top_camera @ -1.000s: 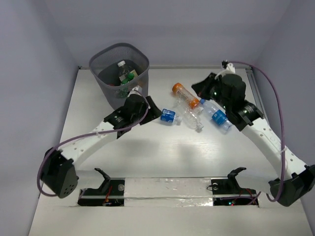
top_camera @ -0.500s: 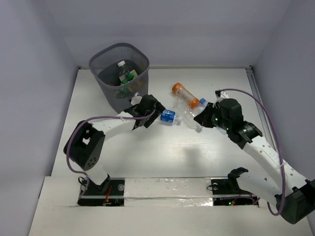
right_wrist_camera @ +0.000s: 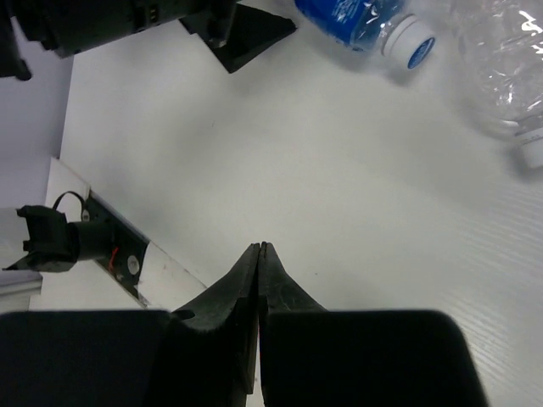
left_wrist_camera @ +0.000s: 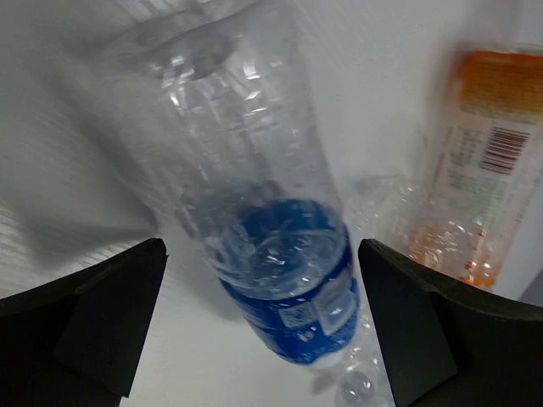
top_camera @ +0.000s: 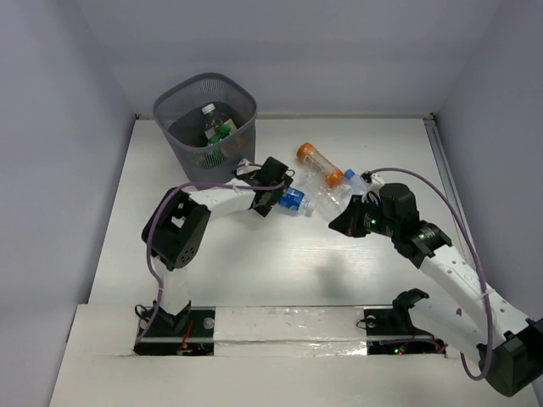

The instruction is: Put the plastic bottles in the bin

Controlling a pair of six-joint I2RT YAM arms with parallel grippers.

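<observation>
A clear bottle with a blue label (top_camera: 292, 200) lies on the table right of the bin (top_camera: 174, 102). My left gripper (top_camera: 278, 193) is open, its fingers either side of this bottle (left_wrist_camera: 284, 263) without touching it. An orange bottle (top_camera: 317, 163), which also shows in the left wrist view (left_wrist_camera: 479, 161), and a crumpled clear bottle (top_camera: 327, 202) lie just right of it. Another bottle's blue cap (top_camera: 349, 176) shows beside my right arm. My right gripper (top_camera: 335, 227) is shut and empty above bare table (right_wrist_camera: 259, 253). Several bottles (top_camera: 219, 132) lie inside the bin.
The enclosure walls stand close behind the bin and along both sides. A taped strip (top_camera: 288, 326) with the arm mounts runs along the near edge. My left arm's elbow (top_camera: 174, 233) stands over the left middle of the table.
My left gripper moved right from beside the bin to straddle the blue-labelled bottle. My right arm swung from the back right toward the near middle, its gripper now past the clear bottle.
</observation>
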